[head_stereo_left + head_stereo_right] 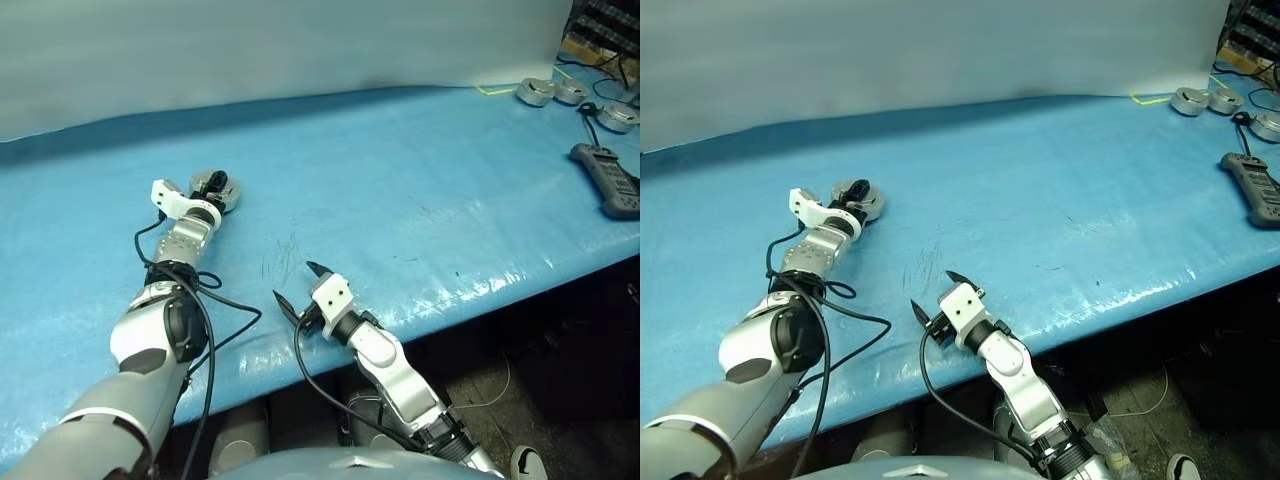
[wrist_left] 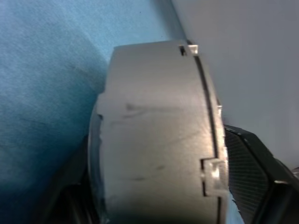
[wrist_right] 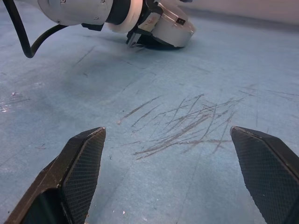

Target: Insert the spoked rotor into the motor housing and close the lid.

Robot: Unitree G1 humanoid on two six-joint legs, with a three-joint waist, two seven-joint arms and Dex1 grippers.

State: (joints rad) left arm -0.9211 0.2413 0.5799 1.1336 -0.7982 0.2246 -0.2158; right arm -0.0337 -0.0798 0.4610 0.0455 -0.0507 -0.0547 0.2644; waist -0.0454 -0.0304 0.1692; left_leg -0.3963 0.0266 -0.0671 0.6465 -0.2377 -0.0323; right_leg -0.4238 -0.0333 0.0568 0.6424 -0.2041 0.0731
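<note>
Over at the far right corner of the table a cluster of silver pucks [image 1: 553,92] is seen beside black cables [image 1: 598,88], and just nearer lies a dark handheld controller [image 1: 608,179] with its cord. All of that sits well apart from the action; nothing is placed between the two arms, only open blue surface.

On the left side, the motor housing [image 1: 859,199] is found on the table, towards the far edge, right at the tip of the left gripper [image 1: 213,188]. It is shown as a short round silver-grey metal body with the lid [image 3: 174,29] seated on top; a thin dark seam and small notched tabs are picked out along its wall [image 2: 154,135] in the left wrist view. The rotor cannot be seen. One black finger [image 2: 250,168] is seen hard against the housing's side; whether the left jaws grip it or merely flank it cannot be told.

The right gripper [image 1: 304,291] is held low over the near edge of the table, its two black fingers [image 3: 79,170] spread wide and empty.

The table [image 1: 420,190] is covered in a blue sheet, glossy towards the near edge, and a patch of fine scratches [image 3: 187,123] is marked on it ahead of the right gripper. A plain pale wall [image 1: 280,45] is seen behind
</note>
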